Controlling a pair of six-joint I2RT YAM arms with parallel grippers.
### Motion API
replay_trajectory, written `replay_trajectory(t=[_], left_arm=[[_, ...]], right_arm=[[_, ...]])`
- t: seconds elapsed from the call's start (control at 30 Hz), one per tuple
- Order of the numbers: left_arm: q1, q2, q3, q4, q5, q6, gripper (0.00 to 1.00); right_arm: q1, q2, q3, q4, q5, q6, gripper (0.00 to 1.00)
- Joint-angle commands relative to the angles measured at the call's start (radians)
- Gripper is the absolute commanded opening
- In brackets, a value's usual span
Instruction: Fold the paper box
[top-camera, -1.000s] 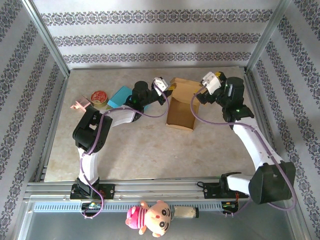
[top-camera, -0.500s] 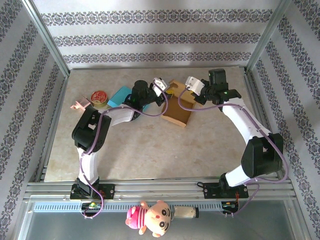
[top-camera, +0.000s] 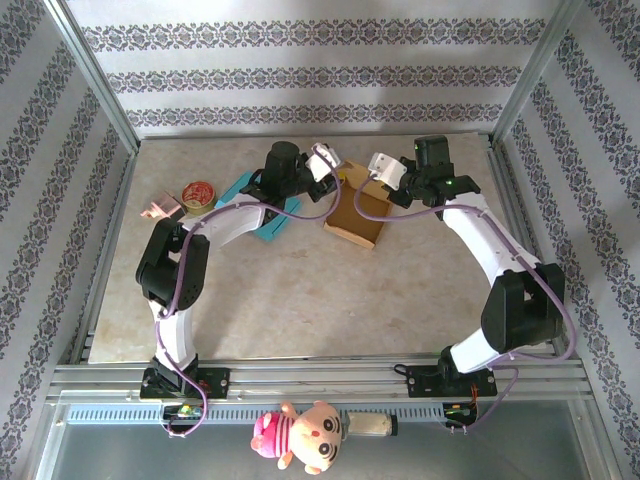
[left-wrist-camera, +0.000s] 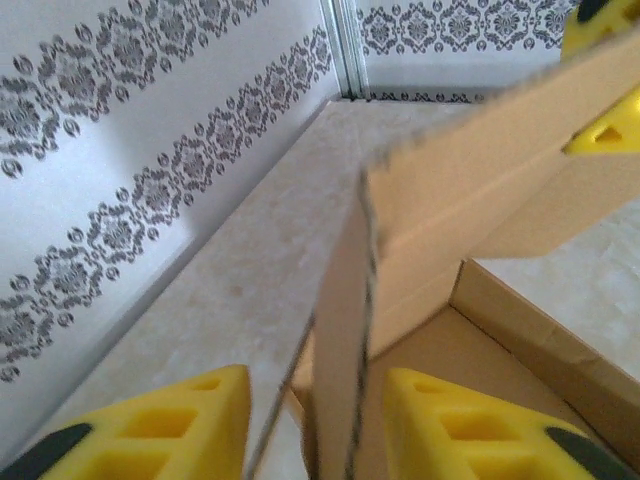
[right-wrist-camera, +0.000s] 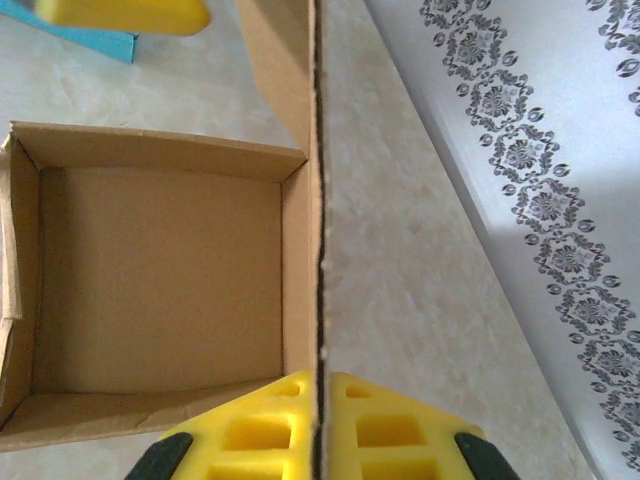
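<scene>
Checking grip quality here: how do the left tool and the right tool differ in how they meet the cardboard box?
The right tool is pinched shut on the edge of a flap; the left tool is open, straddling a second flap with a gap showing. The left tool meets the box at its far left, the right tool at its far right. Both have yellow fingers.

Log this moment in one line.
right gripper: shut on box flap | left gripper: open, straddling second flap | paper box: open-topped, on table
</scene>
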Motion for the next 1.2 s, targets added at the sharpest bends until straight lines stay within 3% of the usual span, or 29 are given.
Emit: replay_trajectory(t=[0.0, 0.07, 0.2, 0.27, 0.33, 0.37, 0.53, 0.73, 0.87, 1.03, 1.17], left_arm=[[0.009, 0.023, 0.028, 0.023, 0.024, -0.022, 0.28], [0.010, 0.032, 0.043, 0.008, 0.040, -0.034, 0.18], [0.009, 0.044, 0.049, -0.010, 0.027, -0.044, 0.09], [0.010, 0.048, 0.051, -0.020, 0.013, -0.045, 0.04], [0.010, 0.050, 0.051, -0.023, -0.001, -0.049, 0.00], [0.009, 0.050, 0.051, -0.024, -0.008, -0.054, 0.00], [0.009, 0.043, 0.043, -0.011, -0.021, -0.061, 0.00], [0.008, 0.042, 0.043, -0.010, -0.018, -0.061, 0.00], [0.006, 0.049, 0.048, -0.007, -0.019, -0.073, 0.00], [0.002, 0.046, 0.052, -0.014, -0.024, -0.075, 0.00], [0.001, 0.047, 0.054, -0.022, -0.024, -0.082, 0.00]], right_arm=[[0.011, 0.013, 0.040, -0.022, 0.000, -0.006, 0.07], [0.013, 0.013, 0.040, -0.020, 0.001, -0.003, 0.07], [0.014, 0.009, 0.042, -0.017, -0.005, 0.010, 0.08], [0.019, 0.007, 0.048, -0.015, 0.012, 0.050, 0.30], [0.025, 0.005, 0.067, -0.015, 0.066, 0.178, 0.65], [0.024, 0.000, 0.075, -0.021, 0.089, 0.256, 0.74], [-0.010, -0.027, 0.061, -0.086, 0.146, 0.594, 0.87], [-0.061, 0.001, 0.052, -0.190, 0.212, 0.706, 0.89], [-0.075, 0.015, 0.037, -0.197, 0.248, 0.746, 0.84], [-0.079, 0.047, 0.031, -0.207, 0.251, 0.786, 0.56], [-0.080, 0.071, 0.036, -0.214, 0.234, 0.825, 0.44]])
